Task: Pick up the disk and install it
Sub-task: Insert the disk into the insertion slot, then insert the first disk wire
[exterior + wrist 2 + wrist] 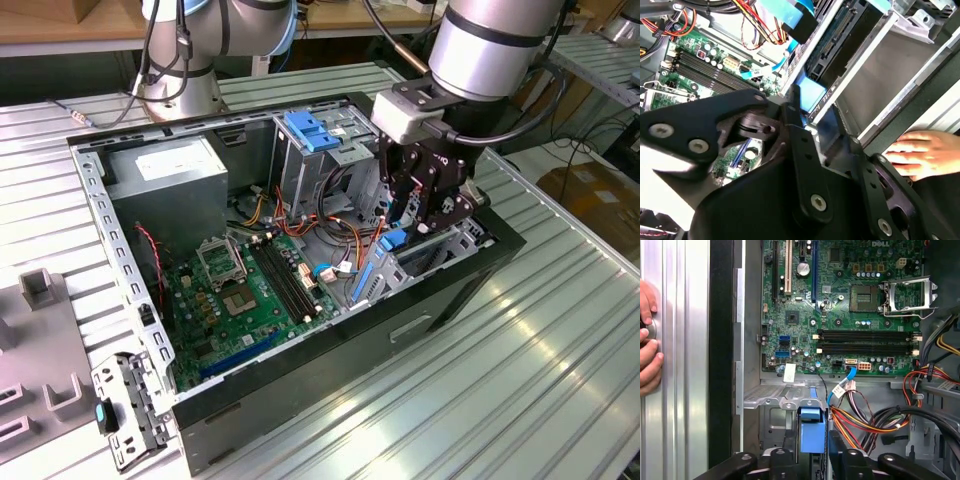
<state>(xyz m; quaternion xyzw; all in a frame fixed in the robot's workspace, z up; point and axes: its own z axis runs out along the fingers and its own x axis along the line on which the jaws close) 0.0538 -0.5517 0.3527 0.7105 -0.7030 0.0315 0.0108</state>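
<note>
Blue carrier edge of disk | under part-open gripper | disk body hidden in bay | hand cut off

Disk: blue carrier end visible, upright on edge, under part-open claw, at grey drive bay.

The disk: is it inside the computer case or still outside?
Inside. The pincer is part open over the disk low in the case, at the metal cage; whether it is fully seated, cannot tell.
</note>
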